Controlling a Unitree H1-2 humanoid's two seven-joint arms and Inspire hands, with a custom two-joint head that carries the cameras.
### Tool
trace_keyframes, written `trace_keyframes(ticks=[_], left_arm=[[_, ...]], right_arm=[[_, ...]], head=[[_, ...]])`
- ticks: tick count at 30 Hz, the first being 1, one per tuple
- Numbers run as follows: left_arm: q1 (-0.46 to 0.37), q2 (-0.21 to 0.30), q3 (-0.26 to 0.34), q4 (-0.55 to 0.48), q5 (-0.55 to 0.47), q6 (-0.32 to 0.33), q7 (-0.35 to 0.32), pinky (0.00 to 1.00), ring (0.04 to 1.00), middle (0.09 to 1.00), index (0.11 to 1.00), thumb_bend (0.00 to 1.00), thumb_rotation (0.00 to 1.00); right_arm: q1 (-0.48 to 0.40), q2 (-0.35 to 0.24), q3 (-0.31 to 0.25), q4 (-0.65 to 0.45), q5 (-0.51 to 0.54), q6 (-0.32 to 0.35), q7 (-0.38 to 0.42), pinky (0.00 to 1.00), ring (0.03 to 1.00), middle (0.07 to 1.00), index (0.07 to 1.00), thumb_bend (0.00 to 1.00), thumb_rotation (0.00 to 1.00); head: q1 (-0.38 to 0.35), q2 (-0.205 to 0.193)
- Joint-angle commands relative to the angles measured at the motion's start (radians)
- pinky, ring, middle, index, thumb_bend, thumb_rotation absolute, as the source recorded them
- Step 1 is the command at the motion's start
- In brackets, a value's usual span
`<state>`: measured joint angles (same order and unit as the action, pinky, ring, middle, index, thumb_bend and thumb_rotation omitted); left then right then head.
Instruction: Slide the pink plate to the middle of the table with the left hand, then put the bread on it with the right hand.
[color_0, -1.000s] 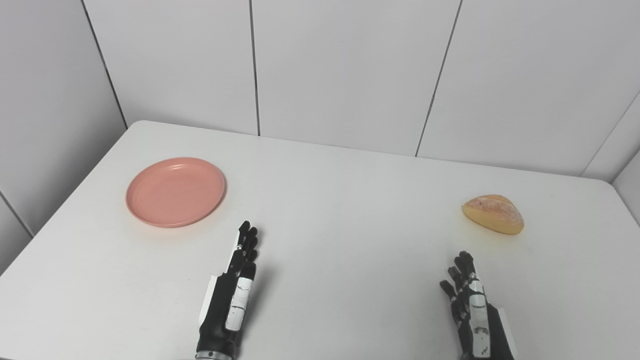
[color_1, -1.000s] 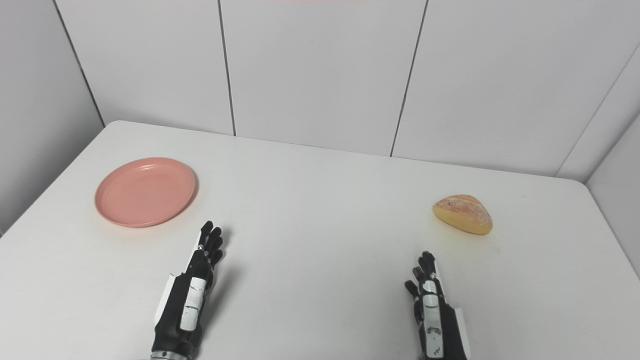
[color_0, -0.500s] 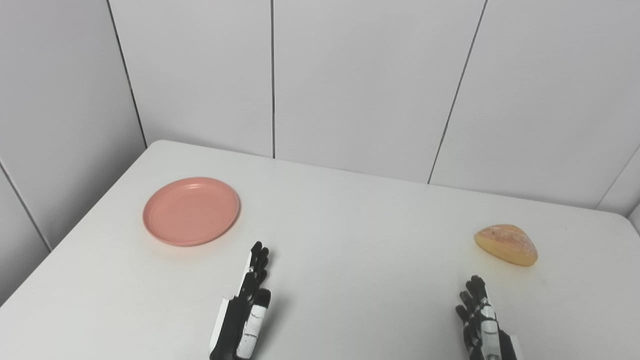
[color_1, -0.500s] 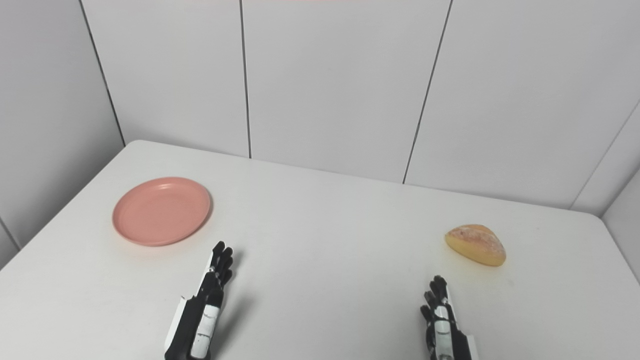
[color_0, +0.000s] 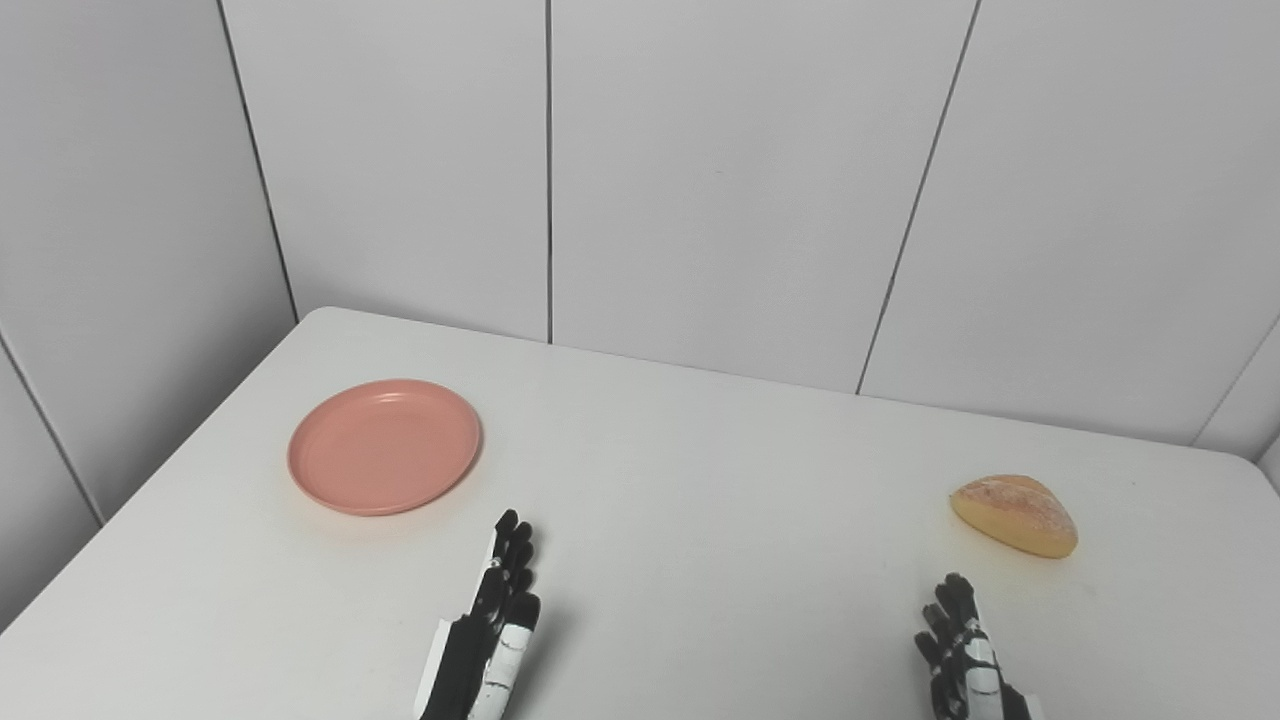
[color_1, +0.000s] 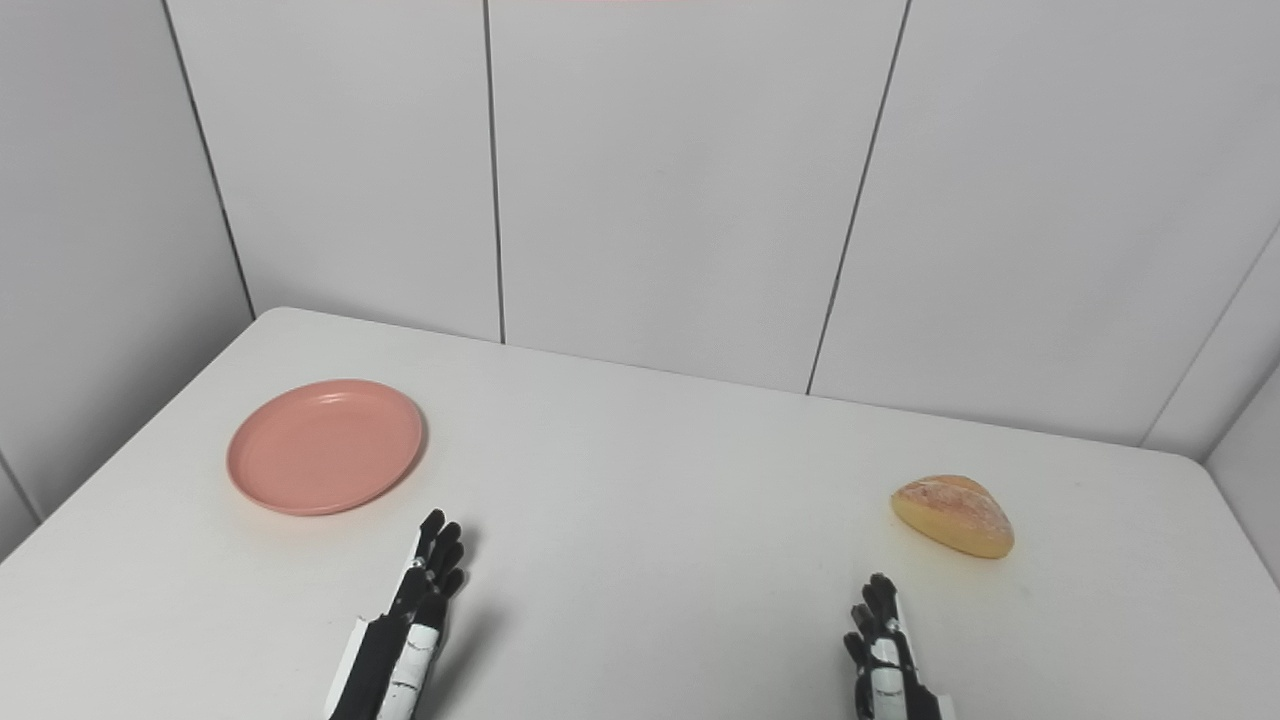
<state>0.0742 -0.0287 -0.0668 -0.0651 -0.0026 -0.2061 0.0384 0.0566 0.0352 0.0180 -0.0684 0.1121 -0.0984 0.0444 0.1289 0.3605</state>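
Observation:
A round pink plate (color_0: 384, 446) lies empty on the left side of the white table (color_0: 700, 480). A golden bread roll (color_0: 1014, 514) lies on the right side. My left hand (color_0: 488, 630) is open, fingers straight and pointing away, near the table's front edge, to the right of and nearer than the plate, apart from it. My right hand (color_0: 962, 650) is open and empty at the bottom edge, just nearer than the bread and not touching it. The plate (color_1: 325, 446) and bread (color_1: 953, 514) also show in the right eye view.
White panelled walls (color_0: 720, 170) stand close behind the table and along its left side. The table's left edge (color_0: 150, 480) runs diagonally beside the plate.
The whole picture has shifted down, so the camera has tilted up. Plate and bread have not moved on the table. Both hands stay open and sit lower in the picture.

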Motion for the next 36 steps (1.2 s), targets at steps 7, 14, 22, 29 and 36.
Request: trace_keyframes(ticks=[7, 14, 22, 29, 36], left_arm=[[-0.200, -0.013, 0.049, -0.095, -0.037, 0.174, 0.003, 0.99, 0.965, 0.974, 1.000, 0.93, 0.92], [-0.321, 0.069, 0.125, -0.143, -0.093, 0.287, -0.027, 0.95, 0.960, 0.954, 0.993, 0.96, 0.90], [-0.447, 0.223, 0.208, -0.076, -0.141, 0.298, -0.080, 0.89, 0.921, 0.934, 0.919, 0.98, 0.89], [-0.551, 0.299, 0.274, 0.001, -0.186, 0.314, -0.071, 0.99, 0.952, 0.961, 0.936, 0.99, 0.89], [-0.629, 0.371, 0.330, 0.166, -0.182, 0.255, -0.082, 0.88, 0.886, 0.916, 0.911, 1.00, 0.87]], right_arm=[[0.033, -0.003, -0.006, 0.012, 0.001, -0.010, 0.002, 1.00, 0.998, 0.998, 0.966, 0.76, 0.99], [0.036, -0.001, -0.002, 0.004, -0.003, -0.004, 0.001, 1.00, 0.992, 0.997, 0.967, 0.75, 1.00], [0.034, 0.003, 0.000, 0.001, -0.004, 0.003, -0.002, 1.00, 0.987, 0.992, 0.963, 0.77, 1.00], [0.034, 0.007, 0.002, -0.001, -0.005, 0.005, -0.002, 1.00, 0.982, 0.986, 0.965, 0.76, 1.00], [0.035, 0.009, 0.003, -0.002, -0.006, 0.001, -0.002, 1.00, 0.978, 0.977, 0.965, 0.76, 1.00]], head=[[0.004, 0.011], [0.005, 0.014], [0.005, 0.021], [0.002, 0.031], [0.005, 0.035]])
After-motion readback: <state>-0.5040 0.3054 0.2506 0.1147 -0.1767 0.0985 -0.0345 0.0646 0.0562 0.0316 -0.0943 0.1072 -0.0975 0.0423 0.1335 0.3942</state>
